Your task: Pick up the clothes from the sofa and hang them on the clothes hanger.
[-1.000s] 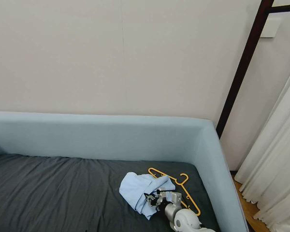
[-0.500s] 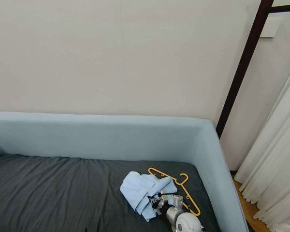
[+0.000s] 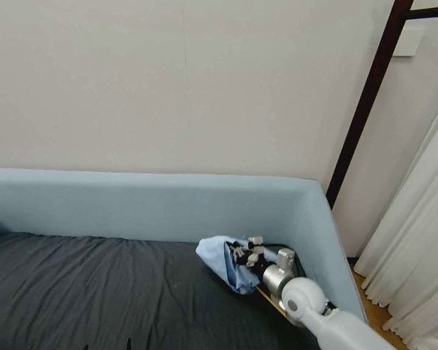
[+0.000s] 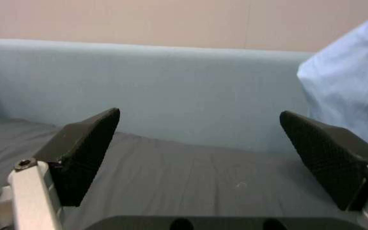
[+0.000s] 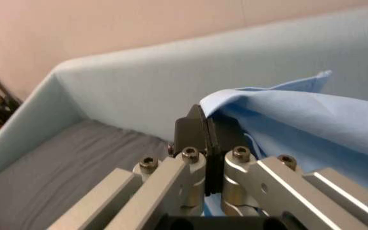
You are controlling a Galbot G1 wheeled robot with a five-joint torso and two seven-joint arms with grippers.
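right pincer (image 3: 239, 258): pinching blue cloth (image 3: 215, 252) above sofa (image 3: 131, 204) seat, near corner
left pincer (image 4: 198, 117): spread wide, facing sofa backrest
hanger (image 3: 270, 301): orange, on seat beneath right arm

Found a pale blue sofa (image 3: 146, 205), seat covered in a dark grey sheet (image 3: 87, 292), an orange hanger (image 3: 268, 298) lying near its right corner.

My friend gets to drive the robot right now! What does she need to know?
Right hand: shut on the blue cloth, holding it up near the right back corner of the sofa.
Left hand: open, empty, low over the seat.
Orange hanger: on the seat, mostly hidden under the right arm.
Done: cloth grabbed.
Left: get the cloth onto the hanger.
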